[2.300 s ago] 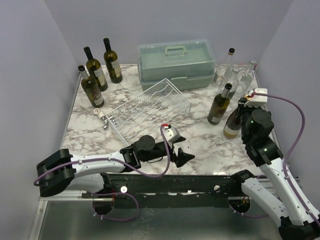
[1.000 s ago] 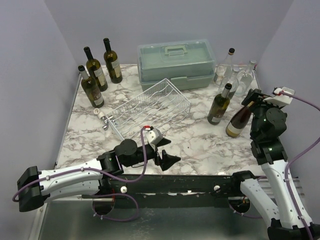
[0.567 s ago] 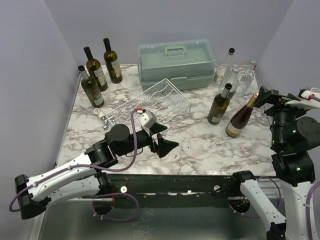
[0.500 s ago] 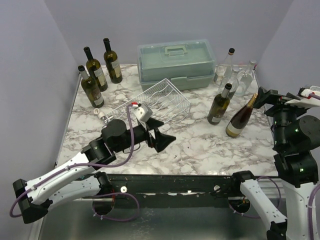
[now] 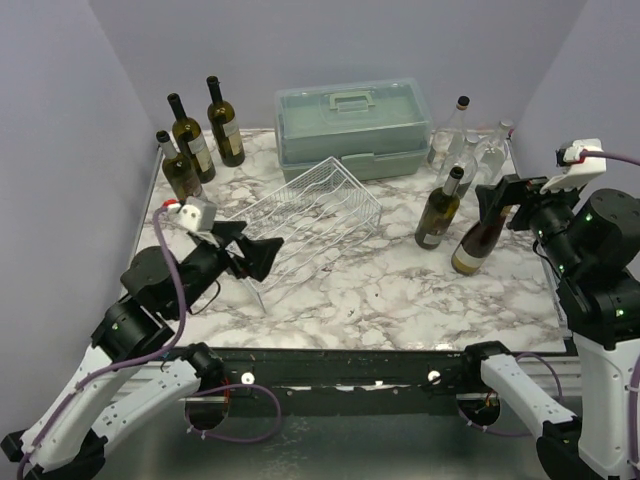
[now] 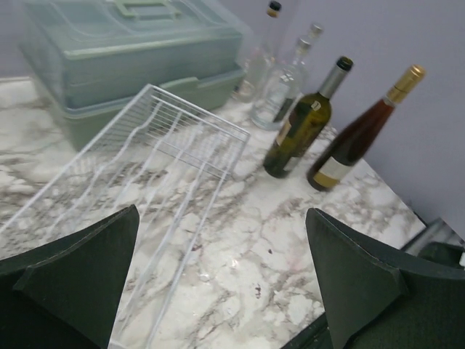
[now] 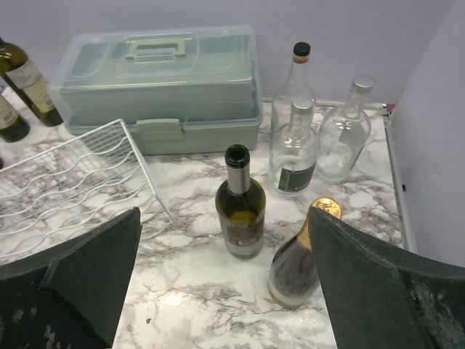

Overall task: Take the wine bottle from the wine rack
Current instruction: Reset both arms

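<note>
The white wire wine rack lies empty mid-table, also seen in the left wrist view and the right wrist view. The wine bottle, amber with a gold cap, stands on the marble at the right, free of any grip. My right gripper hangs open above and just in front of its neck; in the right wrist view nothing sits between the jaws. Raised at the rack's left corner, my left gripper is open and empty.
A dark green bottle stands right beside the amber one. Clear glass bottles crowd the back right corner. A grey-green plastic case sits behind the rack. Three dark bottles stand at the back left.
My right gripper opened, let go of the amber bottle and rose up in front of it. The left arm lifted and swung back from the table's front to the rack's left side.
</note>
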Tool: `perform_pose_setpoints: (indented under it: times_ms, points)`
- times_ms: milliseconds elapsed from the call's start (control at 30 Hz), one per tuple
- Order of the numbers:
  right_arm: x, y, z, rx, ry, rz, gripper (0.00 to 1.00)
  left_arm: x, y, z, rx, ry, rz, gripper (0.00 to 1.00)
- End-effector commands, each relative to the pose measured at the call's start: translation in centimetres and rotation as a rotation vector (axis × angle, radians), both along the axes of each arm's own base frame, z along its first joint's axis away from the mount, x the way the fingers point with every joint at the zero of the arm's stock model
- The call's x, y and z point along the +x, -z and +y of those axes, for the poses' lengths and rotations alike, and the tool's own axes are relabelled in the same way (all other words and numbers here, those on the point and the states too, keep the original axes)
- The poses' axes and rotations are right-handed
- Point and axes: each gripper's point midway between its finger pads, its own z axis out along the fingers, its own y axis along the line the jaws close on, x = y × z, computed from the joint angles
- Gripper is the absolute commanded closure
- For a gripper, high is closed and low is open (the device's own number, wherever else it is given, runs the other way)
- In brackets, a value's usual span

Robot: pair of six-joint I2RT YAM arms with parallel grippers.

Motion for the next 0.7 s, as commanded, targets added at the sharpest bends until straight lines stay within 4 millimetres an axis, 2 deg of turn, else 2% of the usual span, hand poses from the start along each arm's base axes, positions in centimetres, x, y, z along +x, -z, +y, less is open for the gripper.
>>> perform_pose_setpoints:
  times_ms: [0,133,300,467,667]
  points:
    - [-1.0,-2.2,1.4,0.046,-0.076,-0.020,0.01,0.4,-2.1,5.3,0.064,-0.210,-0.049,0.01]
    - [-0.5,-2.8,1.3,0.031,-0.074,-0.049,0.01,0.6,-3.6,7.3,0.118,-0.293,-0.074,0.01]
    - [-0.7,-2.2,1.4,0.041,-0.080,-0.073,0.01,1.2,-3.8,9.4,0.182,-0.398,-0.075,0.01]
    - [-1.0,-1.6,1.2,0.065,-0.062,-0.081,0.00,0.7,-4.1,9.4,0.148,-0.386,-0.076,0.01]
    - [-1.6,-1.2,0.8,0.075,-0.043,-0.085,0.01,0.3,-3.1,8.8,0.100,-0.357,-0.034,0.01]
